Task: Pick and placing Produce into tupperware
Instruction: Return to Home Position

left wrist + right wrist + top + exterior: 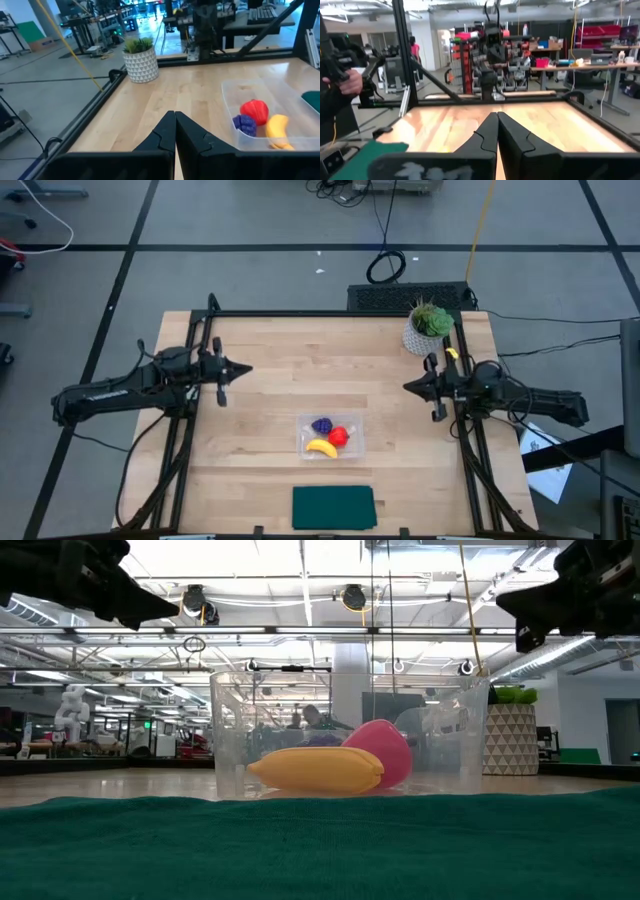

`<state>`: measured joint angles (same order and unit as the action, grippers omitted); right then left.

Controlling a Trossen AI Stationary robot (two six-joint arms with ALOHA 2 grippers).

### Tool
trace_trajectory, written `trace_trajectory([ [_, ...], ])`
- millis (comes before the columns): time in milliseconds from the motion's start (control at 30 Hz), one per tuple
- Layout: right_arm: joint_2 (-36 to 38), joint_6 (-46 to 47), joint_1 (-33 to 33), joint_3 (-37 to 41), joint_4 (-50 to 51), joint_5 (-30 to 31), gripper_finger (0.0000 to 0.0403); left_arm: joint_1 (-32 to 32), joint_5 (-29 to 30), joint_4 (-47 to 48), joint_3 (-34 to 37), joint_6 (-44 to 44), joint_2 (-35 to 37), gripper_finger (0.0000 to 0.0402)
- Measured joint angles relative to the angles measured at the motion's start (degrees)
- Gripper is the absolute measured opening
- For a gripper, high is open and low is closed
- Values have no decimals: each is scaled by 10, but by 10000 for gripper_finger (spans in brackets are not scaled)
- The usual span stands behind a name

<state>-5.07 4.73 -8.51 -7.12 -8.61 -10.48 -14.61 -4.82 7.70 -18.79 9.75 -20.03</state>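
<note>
Produce (pixel 330 436) packed in tupperware (pixel 355 423), hands idle.
One tabletop (pixel 260 400); left hand (pixel 243 368) and right hand (pixel 410 386), both empty and pressed together, at its left and right sides. One clear tupperware near the middle holds three toys, probably light, stiff and slick: one grape cluster (pixel 321 425), one strawberry (pixel 340 436), one banana (pixel 320 447), each best pinched across its middle.

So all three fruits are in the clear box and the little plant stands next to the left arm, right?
Not quite. The grapes, strawberry and banana are in the clear box, but the little plant stands next to the right arm, not the left. The high view shows it.
</note>
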Motion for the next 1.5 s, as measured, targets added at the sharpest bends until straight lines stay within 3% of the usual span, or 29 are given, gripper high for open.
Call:
trace_trajectory([
  [1500,0,-22,0,20,-66,-1,0,-4,-4,10,0,4,-2,6],
])
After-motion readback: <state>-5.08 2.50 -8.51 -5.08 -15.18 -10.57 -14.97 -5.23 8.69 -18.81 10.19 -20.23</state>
